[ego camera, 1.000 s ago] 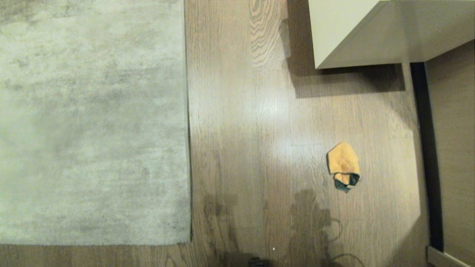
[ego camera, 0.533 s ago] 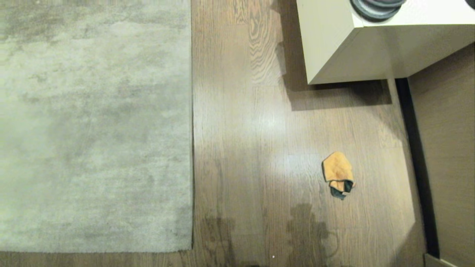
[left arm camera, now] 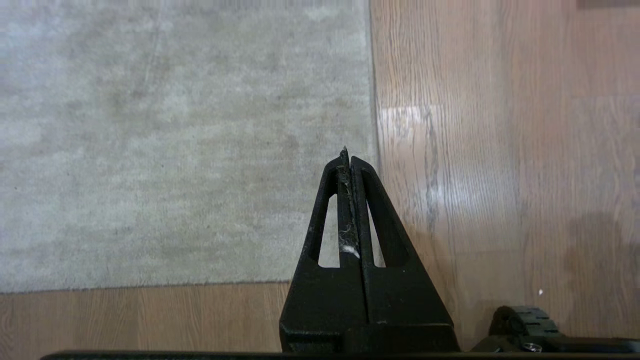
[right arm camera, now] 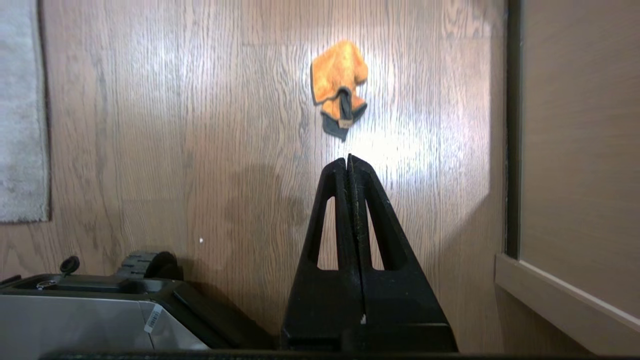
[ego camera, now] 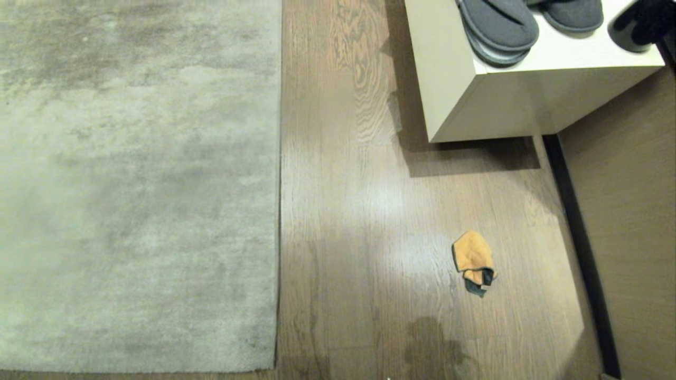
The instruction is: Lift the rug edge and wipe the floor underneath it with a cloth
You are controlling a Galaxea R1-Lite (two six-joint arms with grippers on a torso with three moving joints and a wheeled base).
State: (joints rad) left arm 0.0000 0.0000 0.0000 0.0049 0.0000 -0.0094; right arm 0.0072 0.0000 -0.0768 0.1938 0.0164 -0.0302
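Lying flat, the rug (ego camera: 137, 184) fills the head view from nine o'clock inward; the rug edge (ego camera: 279, 184) runs straight from twelve down to its square corner (ego camera: 274, 367) at about seven o'clock. A broad strip of bare floor (ego camera: 359, 211) stretches from that border toward three o'clock, open along its whole length. The cloth (ego camera: 472, 261), a crumpled orange rag with a dark fold, lies on the planks at about four o'clock, well apart from the rug. A cream cabinet (ego camera: 491, 105) carrying grey slippers (ego camera: 499, 24) closes the strip at one o'clock, and a dark baseboard gap (ego camera: 575, 237) bounds it at three. The left gripper (left arm camera: 347, 155) hangs above the rug's corner, jaws pressed together on nothing. The right gripper (right arm camera: 348, 160) hangs over bare floor just short of the cloth, jaws likewise closed and empty.
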